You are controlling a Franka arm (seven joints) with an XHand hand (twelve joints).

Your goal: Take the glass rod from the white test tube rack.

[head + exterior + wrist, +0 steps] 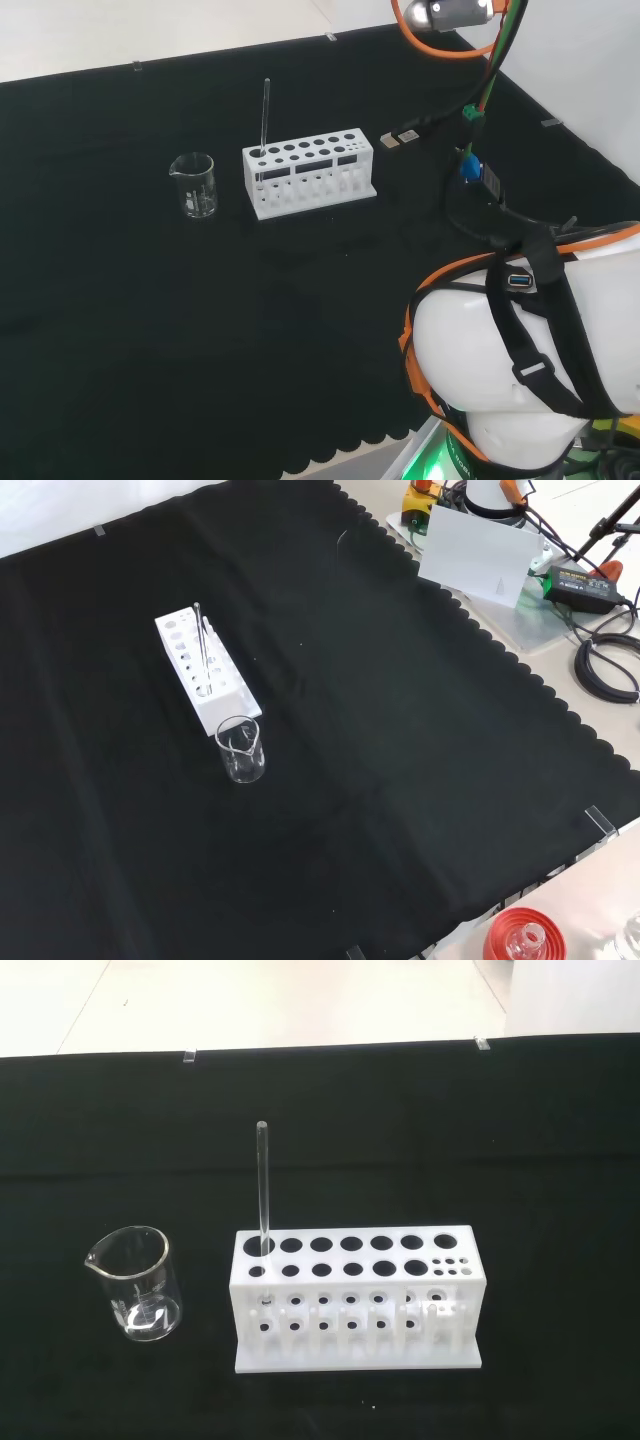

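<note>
A white test tube rack (310, 172) (205, 670) (355, 1295) stands on the black cloth. A clear glass rod (265, 118) (202, 640) (264, 1190) stands upright in a hole at the rack's end, the end nearest the beaker. In the head view that is the rack's left end; in the front view it is the near end. A small clear glass beaker (195, 185) (241, 750) (138, 1283) stands just beside that end, apart from the rack.
The arm's white links (520, 350) rise at the head view's right, with cables above them. A red ribbed stand (522, 938) with glassware sits at the cloth's near edge in the front view. Electronics and cables (590, 590) lie off the cloth at top right.
</note>
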